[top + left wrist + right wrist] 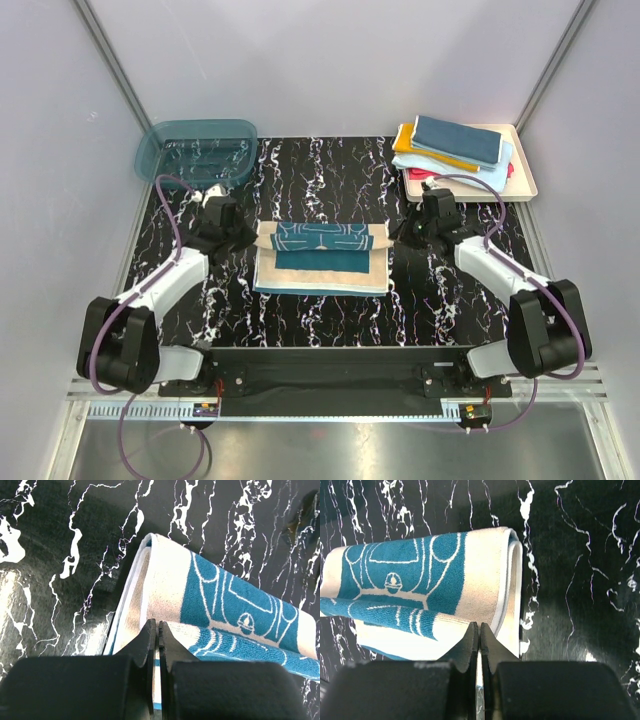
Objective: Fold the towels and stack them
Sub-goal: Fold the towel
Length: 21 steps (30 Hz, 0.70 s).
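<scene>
A dark teal towel (322,262) with a cream border lies at the table's middle, its far part doubled over toward me and sagging in the centre. My left gripper (244,237) is shut on the cream left edge of the raised flap. In the left wrist view the left gripper (158,624) pinches the towel (225,600) at the left end of its rolled fold. My right gripper (402,232) is shut on the flap's right edge, and in the right wrist view the right gripper (479,625) meets the towel (420,570). Folded towels (455,145) in blue, orange, light blue and red are stacked at the back right.
The stack sits in a cream tray (526,186) at the back right corner. A translucent teal basin (195,150) stands at the back left corner. Grey walls enclose the black marbled table (320,180) on three sides.
</scene>
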Each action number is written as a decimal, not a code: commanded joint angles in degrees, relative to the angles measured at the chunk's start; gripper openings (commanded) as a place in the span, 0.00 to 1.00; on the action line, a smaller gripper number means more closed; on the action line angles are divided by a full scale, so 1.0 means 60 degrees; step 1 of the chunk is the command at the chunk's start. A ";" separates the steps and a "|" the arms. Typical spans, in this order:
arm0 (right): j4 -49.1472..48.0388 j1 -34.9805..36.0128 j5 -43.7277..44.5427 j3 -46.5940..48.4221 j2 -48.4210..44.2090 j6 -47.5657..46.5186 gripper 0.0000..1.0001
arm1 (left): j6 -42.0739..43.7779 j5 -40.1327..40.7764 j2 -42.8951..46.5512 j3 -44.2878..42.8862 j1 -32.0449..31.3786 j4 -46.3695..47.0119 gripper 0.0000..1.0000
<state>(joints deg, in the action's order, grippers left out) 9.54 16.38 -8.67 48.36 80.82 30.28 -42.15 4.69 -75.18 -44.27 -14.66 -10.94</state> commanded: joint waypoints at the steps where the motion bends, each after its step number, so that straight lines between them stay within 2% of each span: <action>1: 0.0212 0.0024 0.0112 -0.0236 -0.0505 -0.0052 0.00 | 0.0111 0.0288 0.0517 0.0230 0.0040 0.0022 0.00; 21: -0.0110 0.0141 -0.0181 -0.1365 -0.0828 0.0241 0.00 | 0.0082 0.0053 0.1206 0.1563 0.0026 0.0256 0.00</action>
<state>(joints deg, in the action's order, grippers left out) 9.61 16.99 -11.20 41.12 77.52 31.75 -42.15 2.96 -69.47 -35.94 -14.90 -10.85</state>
